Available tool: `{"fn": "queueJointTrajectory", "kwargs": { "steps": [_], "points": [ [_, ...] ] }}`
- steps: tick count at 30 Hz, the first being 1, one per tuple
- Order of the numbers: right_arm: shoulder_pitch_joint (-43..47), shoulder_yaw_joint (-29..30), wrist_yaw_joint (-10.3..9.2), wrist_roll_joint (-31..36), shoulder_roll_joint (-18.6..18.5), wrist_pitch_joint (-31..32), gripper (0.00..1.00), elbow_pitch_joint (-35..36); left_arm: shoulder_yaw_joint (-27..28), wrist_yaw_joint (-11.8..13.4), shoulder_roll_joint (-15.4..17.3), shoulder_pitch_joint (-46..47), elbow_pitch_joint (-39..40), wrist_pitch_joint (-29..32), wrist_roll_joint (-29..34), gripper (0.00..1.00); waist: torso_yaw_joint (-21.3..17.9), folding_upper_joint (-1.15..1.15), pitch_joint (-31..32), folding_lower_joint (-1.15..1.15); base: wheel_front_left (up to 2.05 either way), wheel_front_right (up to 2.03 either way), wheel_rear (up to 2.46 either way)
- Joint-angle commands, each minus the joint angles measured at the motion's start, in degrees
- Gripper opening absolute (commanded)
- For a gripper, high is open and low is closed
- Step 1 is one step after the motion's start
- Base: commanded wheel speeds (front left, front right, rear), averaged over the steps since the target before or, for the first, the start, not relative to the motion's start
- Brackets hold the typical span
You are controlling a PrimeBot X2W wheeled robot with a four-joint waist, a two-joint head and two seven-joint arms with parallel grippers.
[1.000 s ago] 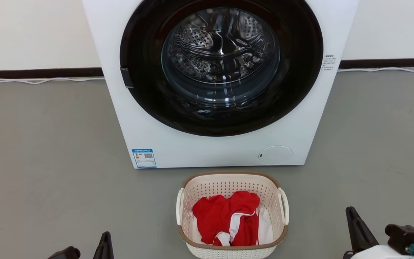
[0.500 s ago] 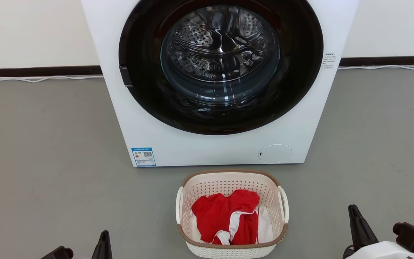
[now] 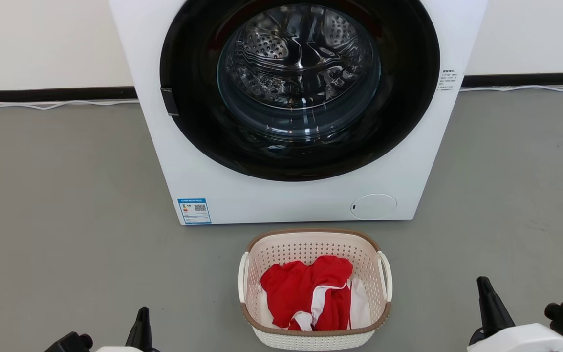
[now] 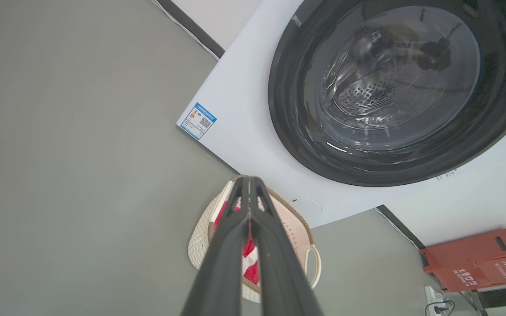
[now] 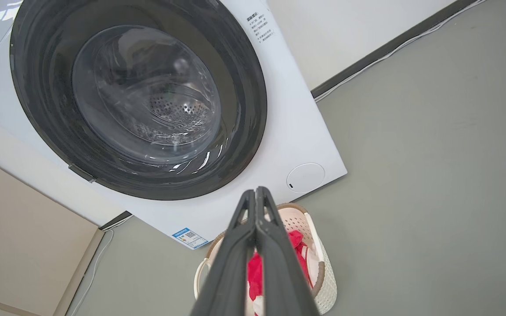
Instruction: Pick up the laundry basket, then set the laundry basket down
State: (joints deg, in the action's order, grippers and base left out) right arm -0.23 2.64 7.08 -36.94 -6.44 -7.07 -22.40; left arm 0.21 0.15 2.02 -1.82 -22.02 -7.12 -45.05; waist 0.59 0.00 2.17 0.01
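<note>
Head view, laundry basket on floor

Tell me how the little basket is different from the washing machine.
The laundry basket is far smaller than the washing machine. The laundry basket holds red and white clothes; the washing machine's drum looks empty. The laundry basket's walls have holes; the washing machine's front is smooth. Both are whitish and stand on the grey floor.

Laundry basket before washing machine
</note>
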Motion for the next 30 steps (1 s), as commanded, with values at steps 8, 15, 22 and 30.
{"fn": "queueJointTrajectory", "kwargs": {
  "steps": [8, 15, 22, 30],
  "points": [
    [-3.17, 0.37, 0.17, -6.26, -0.06, 1.51, 0.00, 2.52, 1.56, -1.26, 0.54, 3.68, 2.41, 1.41, -5.43, 0.00, -0.06, 0.00, -0.23, 0.00, 0.00, 0.00, 0.00],
    [-3.44, 0.71, 0.19, -10.99, 0.29, 2.68, 0.00, 3.09, 2.02, -1.88, 0.57, 4.10, 2.94, 2.59, -9.46, 0.00, -0.11, 0.00, -0.44, 0.00, 0.00, 0.00, 0.00],
    [-3.71, 1.06, 0.22, -15.72, 0.64, 3.85, 0.00, 3.66, 2.49, -2.49, 0.60, 4.52, 3.48, 3.78, -13.49, 0.00, -0.16, 0.00, -0.64, -0.01, 0.00, 0.00, 0.00],
    [-4.02, 1.45, 0.24, -21.13, 1.04, 5.18, 0.00, 4.30, 3.01, -3.20, 0.63, 5.00, 4.09, 5.13, -18.09, 0.00, -0.22, 0.00, -0.87, -0.01, 0.00, 0.00, 0.00]
  ]
}}
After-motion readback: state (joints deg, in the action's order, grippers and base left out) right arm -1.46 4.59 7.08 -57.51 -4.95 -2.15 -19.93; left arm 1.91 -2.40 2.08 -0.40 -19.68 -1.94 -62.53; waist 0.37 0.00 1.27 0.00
